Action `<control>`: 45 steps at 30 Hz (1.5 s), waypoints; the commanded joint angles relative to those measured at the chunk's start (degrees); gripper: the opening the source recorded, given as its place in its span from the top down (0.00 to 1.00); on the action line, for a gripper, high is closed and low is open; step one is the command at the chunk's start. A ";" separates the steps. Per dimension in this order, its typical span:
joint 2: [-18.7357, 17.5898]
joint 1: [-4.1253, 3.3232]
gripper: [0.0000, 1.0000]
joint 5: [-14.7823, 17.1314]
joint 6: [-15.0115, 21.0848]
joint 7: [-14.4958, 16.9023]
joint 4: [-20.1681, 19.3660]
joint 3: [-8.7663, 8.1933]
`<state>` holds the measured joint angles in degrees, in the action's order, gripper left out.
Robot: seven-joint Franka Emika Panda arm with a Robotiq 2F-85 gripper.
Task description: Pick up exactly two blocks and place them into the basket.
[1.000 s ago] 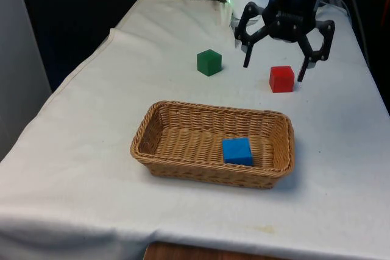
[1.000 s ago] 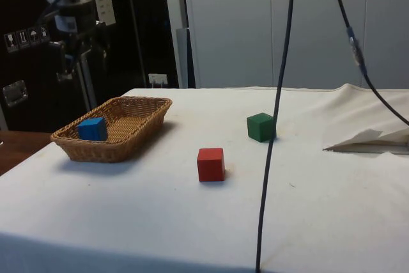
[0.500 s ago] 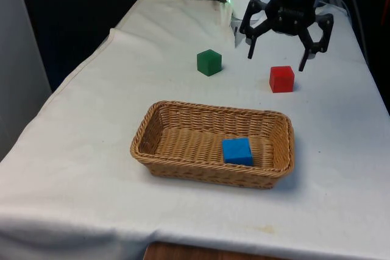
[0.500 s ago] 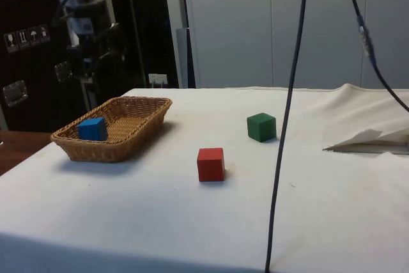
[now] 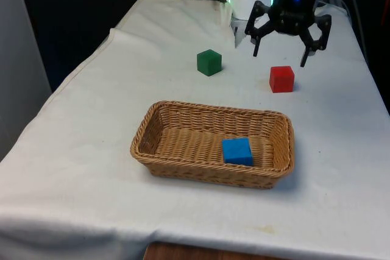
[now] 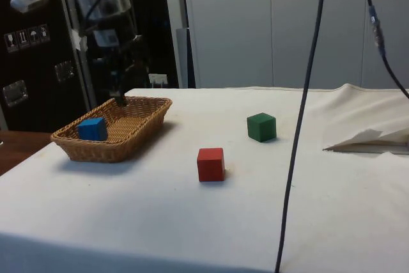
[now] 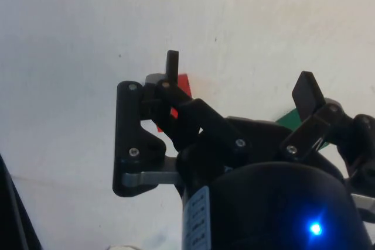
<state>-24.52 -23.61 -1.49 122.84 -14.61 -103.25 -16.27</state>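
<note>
My black gripper (image 5: 280, 58) hangs open and empty, well above the table. In the front view it shows just beyond the red block (image 5: 281, 79). In the side view one of its dark fingers (image 6: 119, 96) shows against the basket's (image 6: 128, 142) far left corner. The green block (image 5: 209, 62) stands on the cloth towards the front view's left of the red one. A blue block (image 5: 237, 151) lies inside the wicker basket (image 5: 183, 108). In the wrist view the gripper (image 7: 240, 74) spreads wide, with the red block (image 7: 184, 80) behind one finger and the green block (image 7: 291, 119) behind the other.
In the side view the red block (image 6: 211, 163) sits nearest and the green block (image 6: 261, 126) behind it. A dark cable (image 6: 300, 126) hangs in front of that view. Folded cloth (image 6: 370, 139) lies at the side view's right.
The open gripper has moved away from the basket towards the blocks, shifting right in the side view and up in the front view. The blocks and basket have not moved.
</note>
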 commanded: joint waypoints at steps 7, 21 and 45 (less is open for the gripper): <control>3.38 -0.17 0.00 0.11 1.43 -0.40 -4.98 0.69; 9.51 -0.11 0.00 0.29 3.67 -0.74 -14.50 2.06; 13.58 0.23 0.00 3.50 17.59 0.40 -30.42 5.04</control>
<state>-10.43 -23.55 0.80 139.00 -15.18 -133.21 -11.57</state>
